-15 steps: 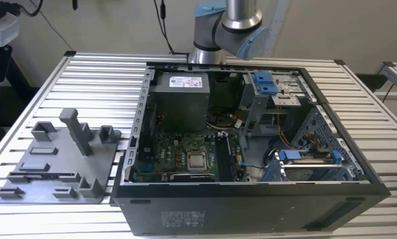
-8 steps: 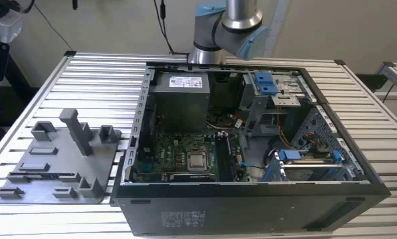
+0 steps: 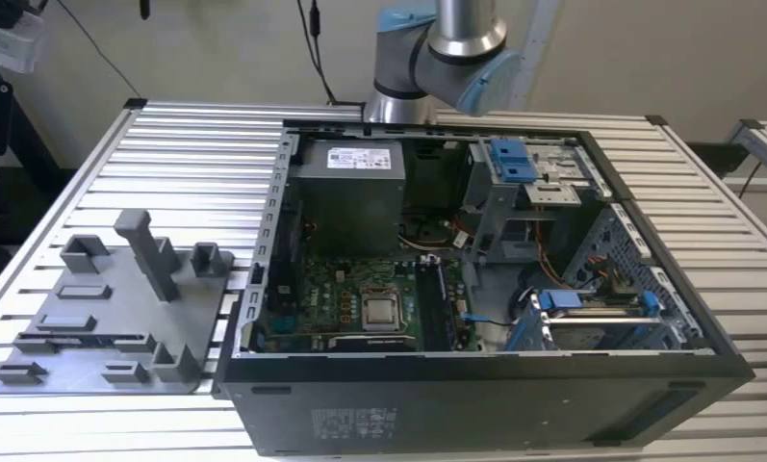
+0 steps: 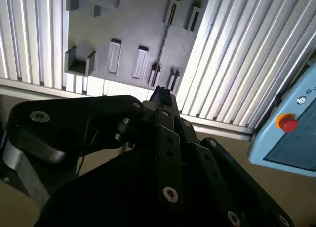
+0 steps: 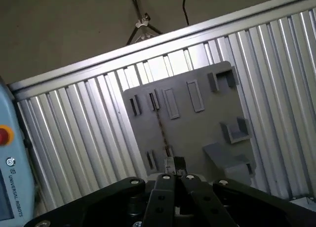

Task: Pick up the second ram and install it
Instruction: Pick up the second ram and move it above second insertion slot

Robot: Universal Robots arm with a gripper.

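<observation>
One open computer case and a grey tray share the table in the exterior view. Second wrist view: the gripper, tips pressed together, seemingly empty, hangs above the second ram, apparently edge-up in that tray. First wrist view agrees. Likely the approach; grasping needs parted jaws astride the edge.

We see an open computer case on the slatted counter, with the robot arm rising behind it. Just beside the case, on the exterior view's left, sits a grey tray with upright posts. The second ram, a thin dark strip, stands on edge in the tray.
</observation>
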